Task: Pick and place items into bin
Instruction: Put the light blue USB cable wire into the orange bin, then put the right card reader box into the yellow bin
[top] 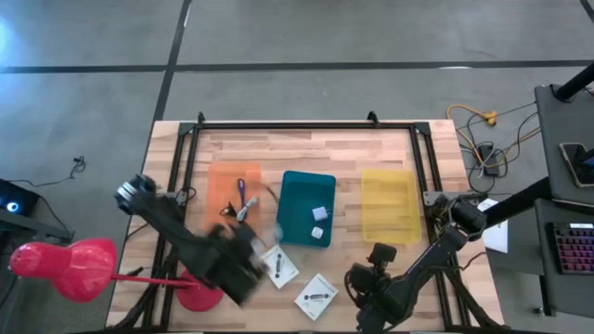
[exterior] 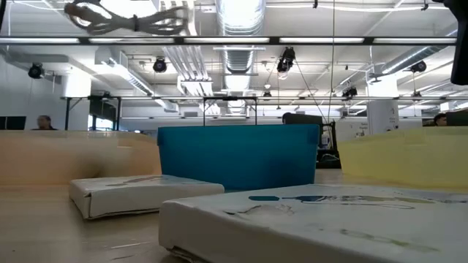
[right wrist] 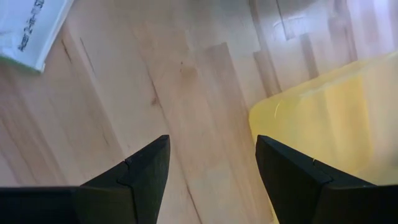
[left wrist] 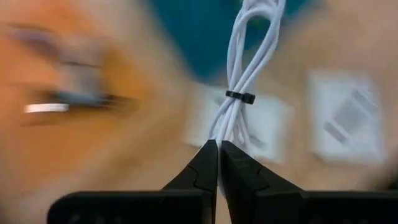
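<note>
My left gripper (left wrist: pixel 219 149) is shut on a bundle of white cable (left wrist: pixel 249 56) bound by a black tie (left wrist: pixel 240 96). It is above the table's near left, between the orange bin (top: pixel 234 190) and the teal bin (top: pixel 306 206). In the low view the looped bundle (exterior: pixel 128 16) hangs high up. Two flat white packets (top: pixel 278 266) (top: pixel 316 297) lie on the wood. A purple stick (top: pixel 240 193) lies in the orange bin, and white cubes (top: pixel 319 213) lie in the teal one. My right gripper (right wrist: pixel 211 162) stands open over bare wood beside the yellow bin (right wrist: pixel 329 118). My left gripper pinches one end of the cable bundle (left wrist: pixel 225 127) between its two fingers, just short of the black tie. The fingers slant down from above and lie along the bundle. The rest of the bundle reaches out past the fingertips, clear of the table.
A pink-red stand (top: pixel 65 269) juts out at the table's near left, close to my left arm. Black rails (top: pixel 306 125) frame the table's far and side edges. The yellow bin (top: pixel 390 204) sits at the right, with bare wood in front of it.
</note>
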